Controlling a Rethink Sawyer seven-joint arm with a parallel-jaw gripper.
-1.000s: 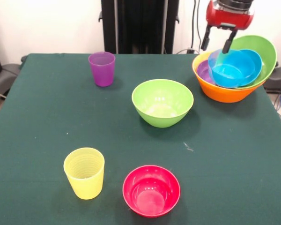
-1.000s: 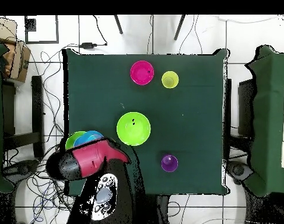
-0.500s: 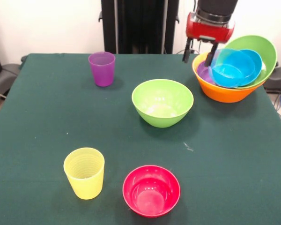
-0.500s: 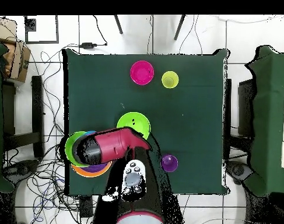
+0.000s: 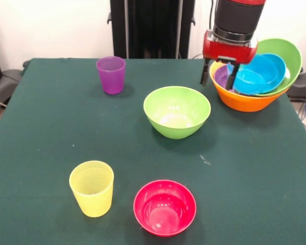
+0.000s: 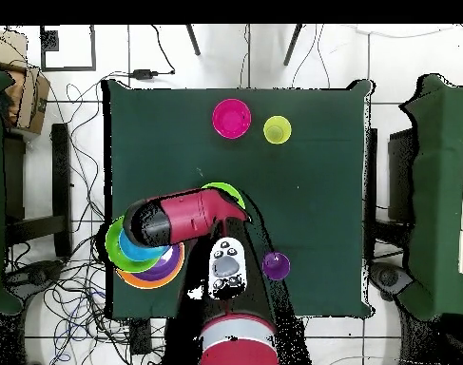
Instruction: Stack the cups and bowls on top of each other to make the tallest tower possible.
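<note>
claw [image 5: 218, 78]: hanging off the red and black arm [image 5: 235, 25], two dark fingers spread apart with nothing between them, tips pointing down. In the front view it sits right at the near-left rim of the tower, one finger in front of the orange rim, the other just outside it.

tower [image 5: 255, 74]: big orange bowl [image 5: 245, 101] at the bottom, sitting at a corner of the surface. Nested inside and tipped at an angle: a bit of purple bowl [image 5: 222, 76], two blue bowls [image 5: 257, 74], and a lime green bowl [image 5: 288, 56] leaning up behind them.

loose green bowl [image 5: 177, 111]: lime green, upright, on its own near the middle of the surface, just beside the tower but not touching. From overhead the arm covers most of it.

purple cup [image 5: 111, 75]: smooth see-through tumbler, upright, well apart from the tower toward the far side.

yellow cup [image 5: 92, 188]: ribbed, upright, near the front edge.

pink-red bowl [image 5: 164, 206]: upright, just beside the yellow cup, small gap between them.

surface [image 5: 51, 127]: dark green cloth top.
</note>
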